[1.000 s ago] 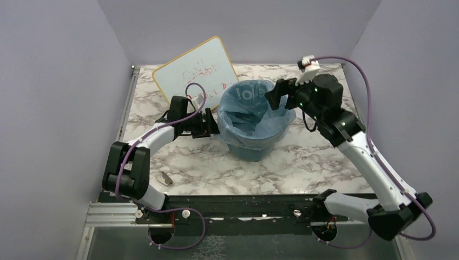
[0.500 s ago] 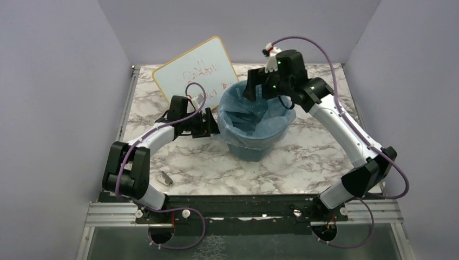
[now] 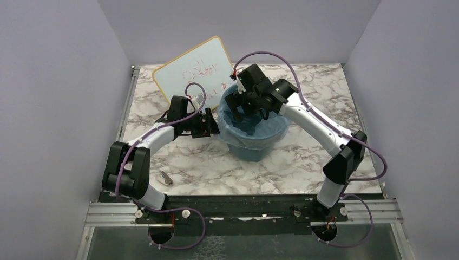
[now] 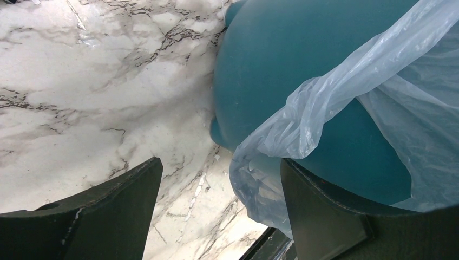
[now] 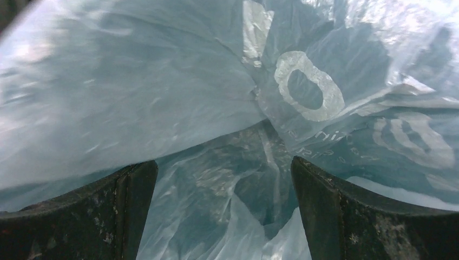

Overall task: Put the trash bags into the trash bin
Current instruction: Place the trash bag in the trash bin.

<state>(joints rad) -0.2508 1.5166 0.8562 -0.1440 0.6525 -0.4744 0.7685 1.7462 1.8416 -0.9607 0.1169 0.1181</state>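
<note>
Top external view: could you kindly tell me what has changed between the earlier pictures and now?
The right claw swung leftward from the right rim of the trash bin to over its mouth. It now dips, open, into the trash bag and grips nothing. The left claw, open at the bin's left side, the bin and the whiteboard stayed put.

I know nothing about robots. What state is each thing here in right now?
trash bin: upright on the table, lined with the bag.
trash bag: opened out inside the bin, crinkled, its edge draped over the rim.
left tool: open, beside the bin's outer wall.
right tool: open, in the bin's mouth inside the bag.
whiteboard: scribbled on in red.
</note>
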